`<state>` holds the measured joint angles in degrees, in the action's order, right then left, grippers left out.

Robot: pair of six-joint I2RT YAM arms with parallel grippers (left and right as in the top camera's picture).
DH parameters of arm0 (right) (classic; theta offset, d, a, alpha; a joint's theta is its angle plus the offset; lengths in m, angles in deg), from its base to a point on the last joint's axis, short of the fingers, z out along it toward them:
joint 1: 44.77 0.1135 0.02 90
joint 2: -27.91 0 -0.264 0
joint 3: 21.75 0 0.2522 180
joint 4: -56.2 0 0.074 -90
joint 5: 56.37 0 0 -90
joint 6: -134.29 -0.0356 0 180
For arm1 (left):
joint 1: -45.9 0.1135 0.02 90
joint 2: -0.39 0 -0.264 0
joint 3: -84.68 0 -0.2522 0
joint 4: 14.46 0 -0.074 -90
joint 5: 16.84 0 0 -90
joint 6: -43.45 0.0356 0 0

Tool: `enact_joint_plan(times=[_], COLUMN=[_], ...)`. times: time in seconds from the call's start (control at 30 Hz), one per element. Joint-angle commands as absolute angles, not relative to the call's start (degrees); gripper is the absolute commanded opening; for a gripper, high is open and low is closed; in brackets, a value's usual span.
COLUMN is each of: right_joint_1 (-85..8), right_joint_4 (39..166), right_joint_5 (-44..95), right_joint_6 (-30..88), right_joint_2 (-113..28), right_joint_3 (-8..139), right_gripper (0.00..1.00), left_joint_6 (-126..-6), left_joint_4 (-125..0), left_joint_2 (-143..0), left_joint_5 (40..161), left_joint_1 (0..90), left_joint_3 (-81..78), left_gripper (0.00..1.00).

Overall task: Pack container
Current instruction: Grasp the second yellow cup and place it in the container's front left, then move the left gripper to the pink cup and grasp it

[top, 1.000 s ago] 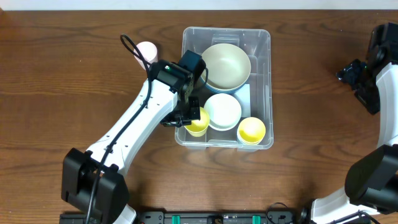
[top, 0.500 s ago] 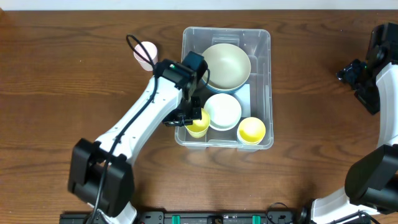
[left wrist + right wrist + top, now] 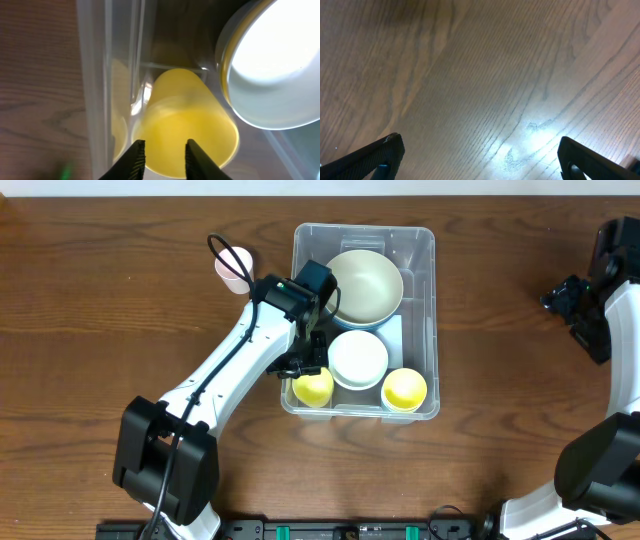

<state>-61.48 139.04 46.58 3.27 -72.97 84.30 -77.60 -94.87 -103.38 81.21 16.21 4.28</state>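
Upper centre of the overhead frame, on the brown wooden table (image 3: 100, 330): container (image 3: 432, 310), one, clear plastic, open-topped. Left arm (image 3: 225, 370), one, white, runs from its black base at lower left diagonally up and right to the container's left wall, with the wrist bent down over the rim. Left gripper (image 3: 308, 366) hangs just inside the container's lower-left corner, directly above a yellow cup (image 3: 313, 388). In the wrist view its fingers (image 3: 136, 159) stand a narrow gap apart, the cup's side shows between them, and nothing is pinched. Right arm (image 3: 600, 330), one, black and white, stands at the right edge of the frame, well apart from the container. Right gripper (image 3: 560, 298) is spread wide over bare wood and holds nothing. Contents of the container, counted: large cream bowl (image 3: 363, 285), one, in the upper half; white bowl (image 3: 358, 360), one, just below it; yellow cups, two, the second yellow cup (image 3: 405, 390) in the lower-right corner. Outside the container: pink cup (image 3: 235, 265), one, on the table near the container's upper-left corner.
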Motion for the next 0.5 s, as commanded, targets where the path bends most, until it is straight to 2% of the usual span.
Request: enact_joint_plan(times=[0.0,0.13,0.23,0.27,0.33,0.4,0.47], right_joint_1=[-61.63,-61.63,-61.63,-61.63,-61.63,-61.63,-61.63], right_joint_4=[138.93,138.93,138.93,138.93,138.93,138.93,138.93], right_joint_5=[47.76,47.76,47.76,47.76,47.76,47.76,47.76], right_joint_6=[2.55,2.55,2.55,2.55,2.55,2.55,2.55], right_joint_2=[-72.71,-72.71,-72.71,-72.71,-72.71,-72.71,-72.71], right_joint_3=[84.23,84.23,84.23,84.23,84.23,84.23,84.23], right_gripper=[0.99,0.99,0.99,0.99,0.99,0.99,0.99], left_joint_6=[-77.29,-75.74,-73.31,-73.05,-72.70,-72.70,-72.74], left_joint_4=[-94.11,-92.29,-92.16,-92.23,-92.66,-93.14,-93.69], left_joint_2=[-103.36,-103.34,-103.31,-103.31,-103.27,-103.27,-103.27], left_joint_5=[81.12,81.12,81.12,81.10,81.10,81.10,81.10], left_joint_1=[16.25,17.21,18.79,19.44,21.26,23.49,26.11], left_joint_3=[4.17,6.38,11.13,12.92,17.31,21.42,25.18], left_gripper=[0.33,0.44,0.63,0.75,0.86,0.91,0.91])
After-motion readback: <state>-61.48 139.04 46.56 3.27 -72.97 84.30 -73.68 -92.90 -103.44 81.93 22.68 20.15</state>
